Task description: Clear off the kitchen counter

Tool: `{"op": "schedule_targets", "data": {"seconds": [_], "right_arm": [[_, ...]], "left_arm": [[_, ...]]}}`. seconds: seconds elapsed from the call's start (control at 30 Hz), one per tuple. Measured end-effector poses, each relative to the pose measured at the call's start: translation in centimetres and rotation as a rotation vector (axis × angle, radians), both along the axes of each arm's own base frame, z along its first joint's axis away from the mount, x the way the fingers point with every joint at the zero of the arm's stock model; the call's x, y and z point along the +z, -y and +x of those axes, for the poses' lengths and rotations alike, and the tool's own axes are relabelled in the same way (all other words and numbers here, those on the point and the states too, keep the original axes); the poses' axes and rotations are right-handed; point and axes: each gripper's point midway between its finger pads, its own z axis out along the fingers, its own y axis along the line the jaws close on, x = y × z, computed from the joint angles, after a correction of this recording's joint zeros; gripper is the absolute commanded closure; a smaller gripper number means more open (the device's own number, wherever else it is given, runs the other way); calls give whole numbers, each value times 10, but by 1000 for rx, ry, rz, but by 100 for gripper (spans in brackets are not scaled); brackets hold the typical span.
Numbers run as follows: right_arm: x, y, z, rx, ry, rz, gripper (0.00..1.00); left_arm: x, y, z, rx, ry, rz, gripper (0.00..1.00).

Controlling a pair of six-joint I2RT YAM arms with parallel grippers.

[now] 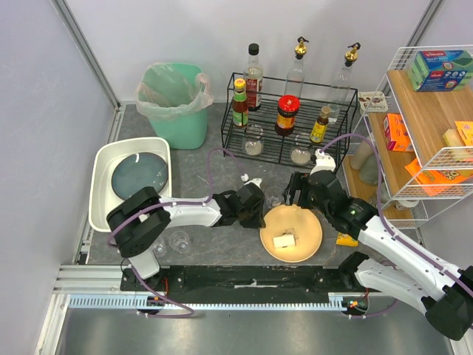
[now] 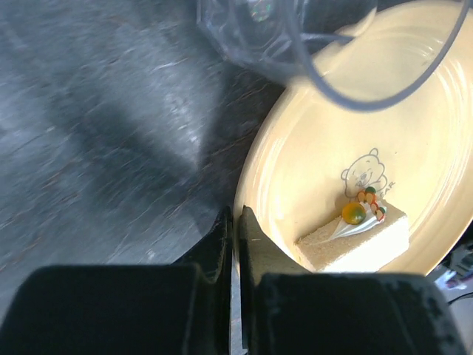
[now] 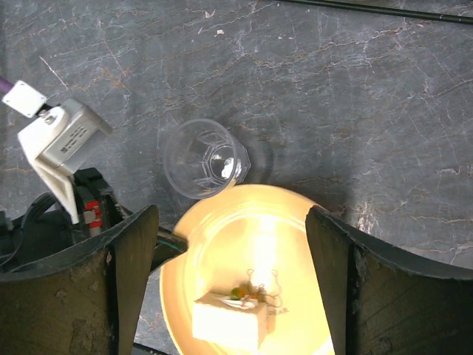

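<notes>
The dark grey stone kitchen counter (image 1: 199,174) holds a yellow plate (image 1: 303,229) near the front edge, with a pale slice of cake on it. My left gripper (image 1: 259,220) is at the plate's left rim. In the left wrist view its fingers (image 2: 255,244) are shut on the rim of the plate (image 2: 347,126). My right gripper (image 1: 297,195) hangs open over the plate's far edge. In the right wrist view the plate (image 3: 281,237) and the slice of cake lie between its spread fingers (image 3: 133,259). A clear glass (image 3: 205,157) stands just beyond the plate.
A white tub (image 1: 100,170) with a dark plate is at the left. A green bin (image 1: 176,103) stands behind it. A black wire rack (image 1: 288,111) of bottles is at the back. A wooden shelf (image 1: 429,126) is at the right. Two glasses (image 1: 177,240) stand by the left arm.
</notes>
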Motion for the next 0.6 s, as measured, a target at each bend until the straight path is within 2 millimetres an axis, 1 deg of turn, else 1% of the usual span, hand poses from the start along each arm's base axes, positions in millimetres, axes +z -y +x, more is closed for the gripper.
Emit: {"op": "schedule_targets", "data": {"seconds": [0.13,0.23,0.3,0.4,0.5,0.6], "right_arm": [[0,0,0,0,0,0,12],[-1,0,0,0,-2,-1,12],[-1,0,0,0,-4,-3,12],[-2,0,0,0,-6,-4,11],[-2,0,0,0,-7,-5,11],[-2,0,0,1,-7,-5,11]], "left_arm": [[5,-22,-2,-9,31,80,98],[14,-38,-3,-17,59,129,98],[21,-48,-6,-41,78,156,98],[26,-61,-12,-83,85,205,98],[32,-71,-18,-129,81,240,98],[45,-78,-24,-163,86,241,98]]}}
